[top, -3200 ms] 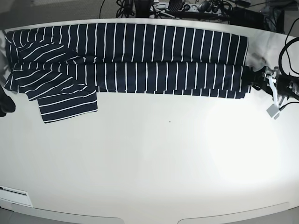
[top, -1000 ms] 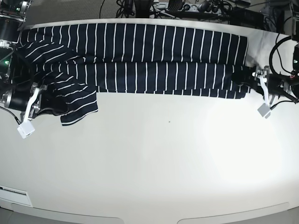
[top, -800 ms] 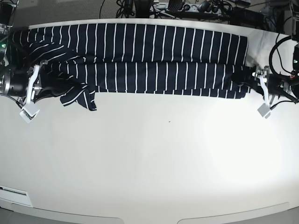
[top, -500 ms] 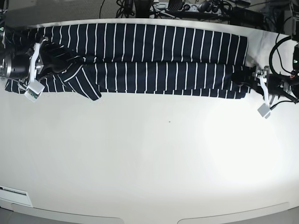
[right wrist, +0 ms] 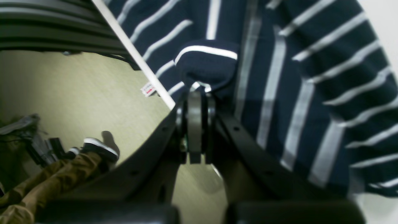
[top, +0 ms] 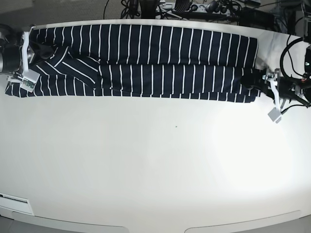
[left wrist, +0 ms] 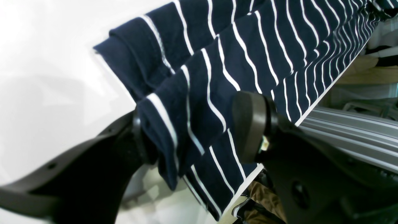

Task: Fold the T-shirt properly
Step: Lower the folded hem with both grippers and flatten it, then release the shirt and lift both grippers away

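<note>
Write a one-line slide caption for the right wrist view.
Right gripper shut on a bunched fold of the navy white-striped T-shirt at the table edge.

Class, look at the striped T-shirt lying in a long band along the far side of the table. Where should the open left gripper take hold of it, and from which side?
Grip the T-shirt at the folded corner of its end, coming in from beyond that end along the table. The layers there are stacked on the surface, still below the left gripper and its open jaws, so lowering before closing would likely catch them all.

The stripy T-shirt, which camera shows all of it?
The base view: the whole T-shirt lies as a long band across the table. Each wrist view shows only one end, near a gripper.
</note>
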Available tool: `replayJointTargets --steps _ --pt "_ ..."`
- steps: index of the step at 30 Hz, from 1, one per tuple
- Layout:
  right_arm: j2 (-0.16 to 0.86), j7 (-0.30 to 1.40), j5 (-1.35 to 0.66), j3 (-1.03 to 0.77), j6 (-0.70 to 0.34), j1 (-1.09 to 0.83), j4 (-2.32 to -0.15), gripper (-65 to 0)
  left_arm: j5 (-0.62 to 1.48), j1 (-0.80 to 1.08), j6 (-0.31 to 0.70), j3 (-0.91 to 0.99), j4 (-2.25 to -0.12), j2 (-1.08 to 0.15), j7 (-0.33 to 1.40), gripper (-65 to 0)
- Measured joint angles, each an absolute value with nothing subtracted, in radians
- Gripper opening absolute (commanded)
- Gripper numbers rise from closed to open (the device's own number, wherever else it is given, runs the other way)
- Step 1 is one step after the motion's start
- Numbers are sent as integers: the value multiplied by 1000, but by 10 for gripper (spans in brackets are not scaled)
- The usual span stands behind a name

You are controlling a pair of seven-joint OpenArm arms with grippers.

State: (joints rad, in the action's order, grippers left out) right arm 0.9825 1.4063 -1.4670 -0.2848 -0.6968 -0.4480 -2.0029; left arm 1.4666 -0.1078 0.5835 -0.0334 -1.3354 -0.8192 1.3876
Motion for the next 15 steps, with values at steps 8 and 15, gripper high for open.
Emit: replayJointTargets --steps 8,15 --pt "1045 1404 -1467 -285 -697 -492 -2003 -650 1467 -108 583 -33 -1335 -819 1388 -273" --pt "1033 1400 -1470 -283 -697 -597 -2004 -650 1466 -108 583 -33 -1335 -819 1388 -273"
